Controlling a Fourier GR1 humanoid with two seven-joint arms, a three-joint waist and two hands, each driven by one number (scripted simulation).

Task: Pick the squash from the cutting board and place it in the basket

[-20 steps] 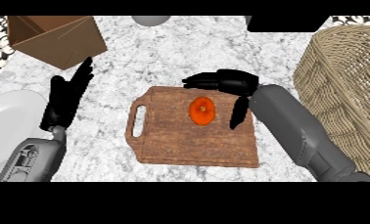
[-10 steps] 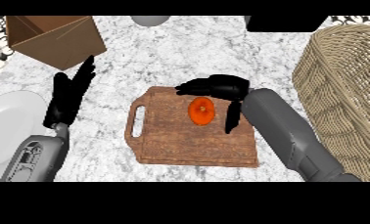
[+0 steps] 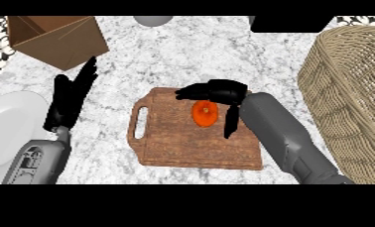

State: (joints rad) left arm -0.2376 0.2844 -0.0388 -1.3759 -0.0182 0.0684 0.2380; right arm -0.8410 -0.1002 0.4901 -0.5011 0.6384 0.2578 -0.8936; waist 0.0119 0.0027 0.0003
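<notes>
Grey-white speckled counter [image 3: 183, 52], seen steeply from above. Brown wooden cutting board [image 3: 183, 144] sits mid-scene, slightly skewed, with its handle slot [image 3: 139, 124] on the left end. Orange squash [image 3: 204, 114] lies on the board, in its far-right part, long axis running near to far, with a small darker spot on its top. It is on the board and well apart from the basket.

Right hand [image 3: 219, 91] comes in over the board's right side on a grey forearm from the lower right. It is still open around the squash: fingers [image 3: 192, 92] extend nearly straight over the far end and reach past it to the left, and the thumb [image 3: 230, 122] hangs down just beside its right side. The squash shows between them. The left side and near end of the squash are uncovered.

Left hand [image 3: 70, 99] is at the left, off the board, fingers straight and together, pointing far, holding nothing. It is over bare counter between the board and the left edge.

Wicker basket [image 3: 344, 87] is at the right edge, tall woven wall, partly cut off by the frame. It is beside the board's right end but not touching it.

Cardboard box [image 3: 55, 40] is far left, flaps open. Round white plate [image 3: 18, 122] is at the left edge, near the left forearm. Grey rounded object [image 3: 152, 20] is at the far edge, centre, cut off. Black block [image 3: 289, 24] is far right, cut off; I can't tell what it is.
</notes>
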